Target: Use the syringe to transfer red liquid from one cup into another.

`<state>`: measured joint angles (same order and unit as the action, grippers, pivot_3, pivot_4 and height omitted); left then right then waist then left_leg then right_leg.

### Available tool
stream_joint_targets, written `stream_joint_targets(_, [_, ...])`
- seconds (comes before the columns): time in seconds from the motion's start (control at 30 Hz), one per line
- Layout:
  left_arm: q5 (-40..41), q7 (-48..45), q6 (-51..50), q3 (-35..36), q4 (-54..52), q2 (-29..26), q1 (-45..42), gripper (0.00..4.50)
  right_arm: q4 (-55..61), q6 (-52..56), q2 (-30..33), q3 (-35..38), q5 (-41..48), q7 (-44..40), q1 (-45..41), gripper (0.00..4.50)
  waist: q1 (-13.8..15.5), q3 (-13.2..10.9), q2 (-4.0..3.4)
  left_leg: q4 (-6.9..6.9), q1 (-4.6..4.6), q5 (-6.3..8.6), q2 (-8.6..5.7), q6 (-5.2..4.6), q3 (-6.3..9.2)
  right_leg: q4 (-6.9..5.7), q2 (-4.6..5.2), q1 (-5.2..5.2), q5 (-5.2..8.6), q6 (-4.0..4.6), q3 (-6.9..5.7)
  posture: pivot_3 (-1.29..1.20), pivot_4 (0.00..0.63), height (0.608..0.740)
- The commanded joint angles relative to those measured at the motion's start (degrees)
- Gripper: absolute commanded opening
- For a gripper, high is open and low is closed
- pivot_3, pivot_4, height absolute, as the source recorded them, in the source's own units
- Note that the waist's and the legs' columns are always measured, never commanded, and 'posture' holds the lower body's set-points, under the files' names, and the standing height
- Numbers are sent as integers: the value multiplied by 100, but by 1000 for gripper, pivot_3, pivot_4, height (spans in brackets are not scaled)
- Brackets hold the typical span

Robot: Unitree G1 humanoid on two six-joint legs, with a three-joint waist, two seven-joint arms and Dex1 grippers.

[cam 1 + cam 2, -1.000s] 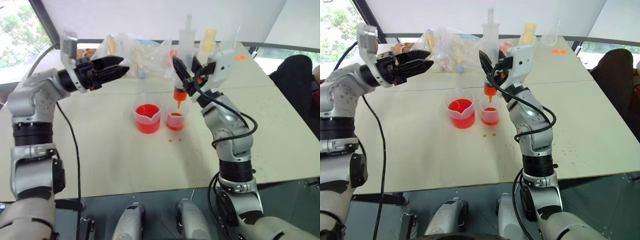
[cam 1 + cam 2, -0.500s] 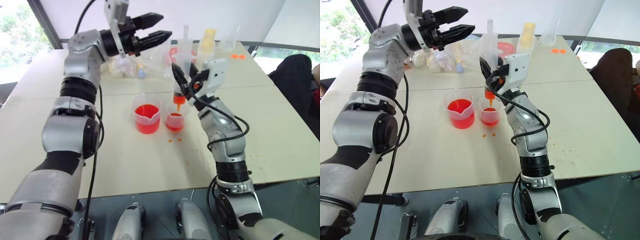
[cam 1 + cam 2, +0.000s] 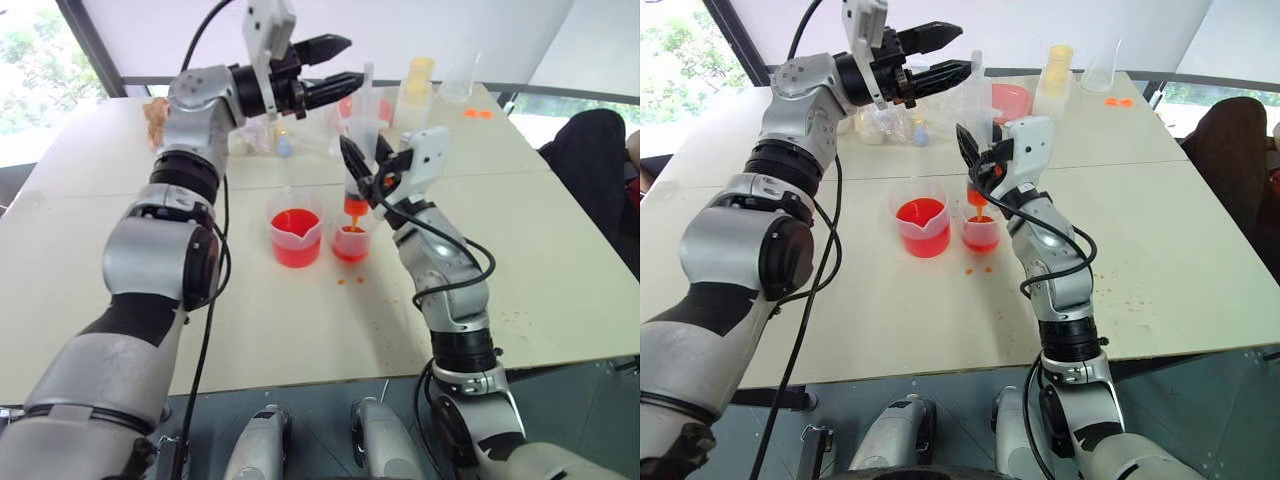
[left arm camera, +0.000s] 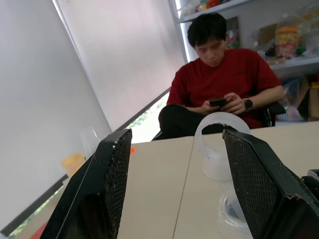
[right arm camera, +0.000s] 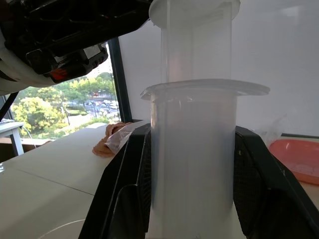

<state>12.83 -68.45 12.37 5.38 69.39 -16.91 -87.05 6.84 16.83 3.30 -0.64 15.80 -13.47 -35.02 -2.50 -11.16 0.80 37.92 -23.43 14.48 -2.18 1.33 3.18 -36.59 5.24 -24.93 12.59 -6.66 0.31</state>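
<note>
1. The syringe (image 3: 357,150) stands upright, its orange tip just above the small cup (image 3: 350,243).
2. The right gripper (image 3: 362,165) pinches the syringe's barrel.
3. The left gripper (image 3: 338,66) is part open beside the plunger top.
4. The big cup (image 3: 294,235) sits beside the small cup.

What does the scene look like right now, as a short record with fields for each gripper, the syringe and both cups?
left gripper: open, raised beside the top of the plunger
right gripper: shut on the syringe barrel
syringe: upright, orange tip over the small cup
small cup: holds red liquid, next to the measuring cup
measuring cup: red liquid inside, spouted
table: a few orange droplets near the small cup
</note>
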Motion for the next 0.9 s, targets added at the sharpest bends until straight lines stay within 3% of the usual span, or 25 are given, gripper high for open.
stream_joint_targets(0.03, [-112, 40, 190, 53, 13, 73, -317, 2773, 398, -110, -35, -136, -36, -56, -68, 1521, 1, 0, 0, 0, 0, 0, 0, 0, 0, 0, 0, 0, 0, 0, 0, 0, 150, 740])
stream_joint_targets(0.1, [-125, 14, 235, 79, 36, 101, -343, 2221, 407, -111, -35, -165, -53, -67, -49, 1521, 5, 0, 0, 0, 0, 0, 0, 0, 0, 0, 0, 0, 0, 0, 0, 0, 150, 740])
stream_joint_targets(0.27, [-152, -50, 287, 108, 68, 130, -378, 66, 419, -102, -52, -185, -72, -76, -31, 1521, 6, 0, 0, 0, 0, 0, 0, 0, 0, 1, 0, 2, 0, 0, -1, 0, 150, 740])
stream_joint_targets(0.9, [-323, -944, -52, -128, -196, 361, 219, 66, 480, -120, 232, 98, -71, -109, -322, 1521, 11, 0, 0, 0, 0, 0, 0, 0, 4, 2, -1, 4, 0, 0, -2, 0, 150, 740])
